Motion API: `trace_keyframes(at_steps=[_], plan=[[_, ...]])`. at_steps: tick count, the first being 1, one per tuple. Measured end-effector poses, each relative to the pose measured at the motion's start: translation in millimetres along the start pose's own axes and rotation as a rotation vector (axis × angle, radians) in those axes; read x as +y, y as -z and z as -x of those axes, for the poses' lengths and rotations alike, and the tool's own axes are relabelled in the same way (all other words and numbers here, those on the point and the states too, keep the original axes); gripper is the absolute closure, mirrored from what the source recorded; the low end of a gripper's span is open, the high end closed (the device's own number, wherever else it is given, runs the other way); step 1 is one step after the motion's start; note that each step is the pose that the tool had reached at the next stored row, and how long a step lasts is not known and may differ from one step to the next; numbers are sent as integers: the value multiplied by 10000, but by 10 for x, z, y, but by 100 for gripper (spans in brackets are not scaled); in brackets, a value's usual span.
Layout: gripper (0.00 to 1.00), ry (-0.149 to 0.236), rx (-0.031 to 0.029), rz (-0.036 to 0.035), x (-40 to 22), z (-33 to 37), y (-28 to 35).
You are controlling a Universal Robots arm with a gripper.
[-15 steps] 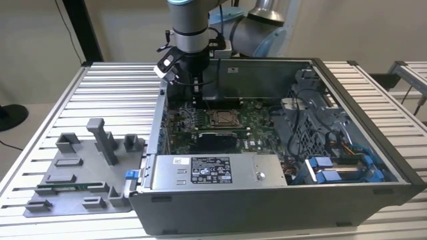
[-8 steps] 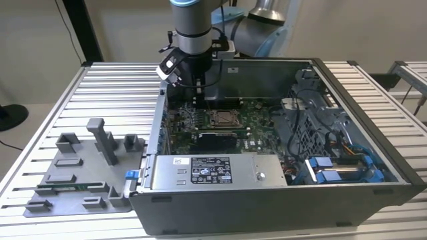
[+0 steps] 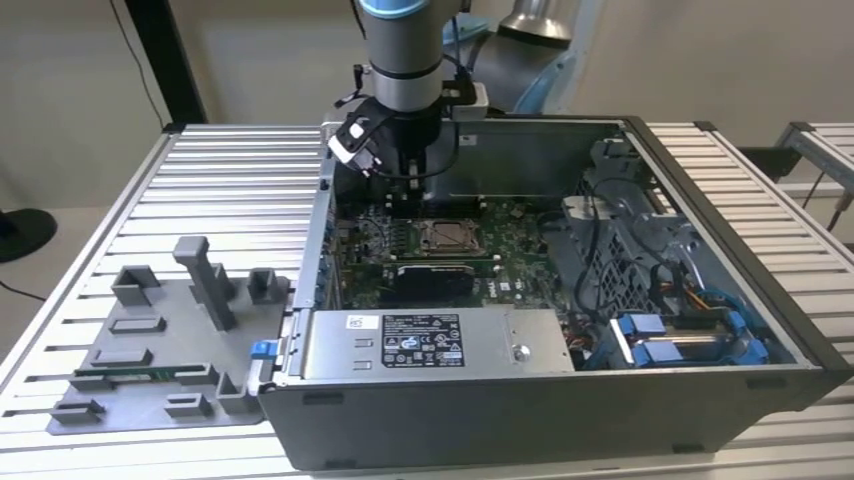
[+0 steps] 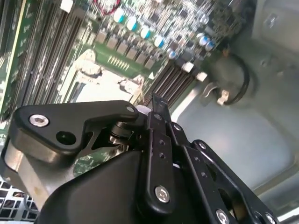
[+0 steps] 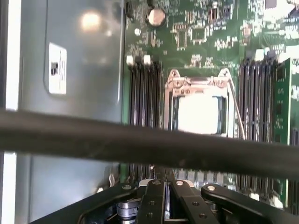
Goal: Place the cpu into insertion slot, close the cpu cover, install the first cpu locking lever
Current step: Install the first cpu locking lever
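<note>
First wrist view: the flat square cpu, top bright silvery, sits in the insertion slot under the thin metal cpu cover. In the exterior view the black hand, closed tight, hangs at the slot's eleven o'clock.

Open computer case on slatted table; grey fixture tray beside.

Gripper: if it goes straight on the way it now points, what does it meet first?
The gripper would likely hit the motherboard at the memory slots, just beside the cpu cover, not the cpu; depth is unclear.
</note>
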State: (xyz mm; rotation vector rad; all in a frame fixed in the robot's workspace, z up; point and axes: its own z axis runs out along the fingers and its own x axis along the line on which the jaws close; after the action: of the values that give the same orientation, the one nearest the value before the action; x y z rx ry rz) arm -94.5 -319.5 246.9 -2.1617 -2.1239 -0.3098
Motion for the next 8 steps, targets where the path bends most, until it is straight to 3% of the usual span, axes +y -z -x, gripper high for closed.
trace_keyframes(at_steps=[3, 8], plan=[[100, -8, 82, -7, 93, 12, -5], [100, -9, 84, -6, 113, 14, -9]])
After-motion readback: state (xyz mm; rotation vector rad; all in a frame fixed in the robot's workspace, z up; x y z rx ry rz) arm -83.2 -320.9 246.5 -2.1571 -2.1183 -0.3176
